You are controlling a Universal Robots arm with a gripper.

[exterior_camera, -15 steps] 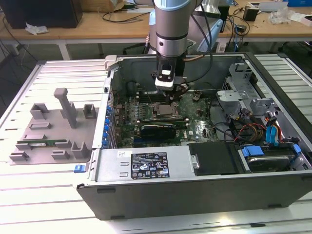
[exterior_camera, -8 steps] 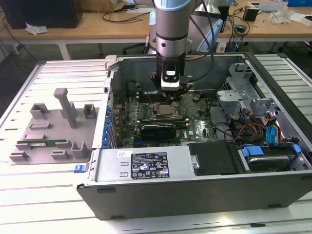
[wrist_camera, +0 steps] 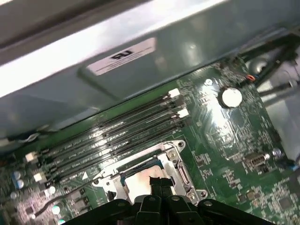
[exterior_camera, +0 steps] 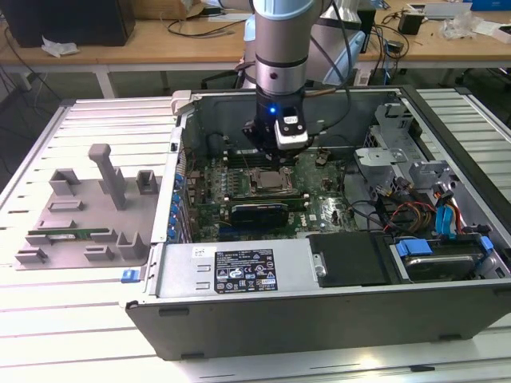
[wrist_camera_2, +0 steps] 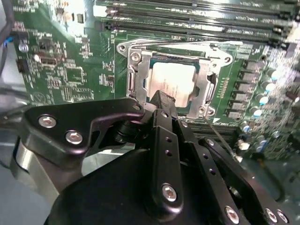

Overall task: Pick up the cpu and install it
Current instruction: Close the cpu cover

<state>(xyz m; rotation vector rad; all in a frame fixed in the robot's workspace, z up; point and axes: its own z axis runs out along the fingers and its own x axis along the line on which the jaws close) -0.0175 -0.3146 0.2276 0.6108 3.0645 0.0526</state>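
currently: install step, judged nearly done. item: cpu (wrist_camera_2: 172,77), lying flat in the open socket frame (wrist_camera_2: 207,86) on the green board (wrist_camera_2: 61,70). item: my fingers (wrist_camera_2: 161,101), pressed together, empty, tips at the cpu's edge. next move calls for gentle, straight clearance.

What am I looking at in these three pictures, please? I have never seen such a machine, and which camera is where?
A robot arm reaches down into an open computer case on a slatted table. The exterior view is taken from off the arm; both wrist views come from cameras on the arm. Its pincer is shut, holds nothing, and hangs over the cpu, the silver square lying in its socket frame on the green board. A grey tray lies at the exterior view's left.
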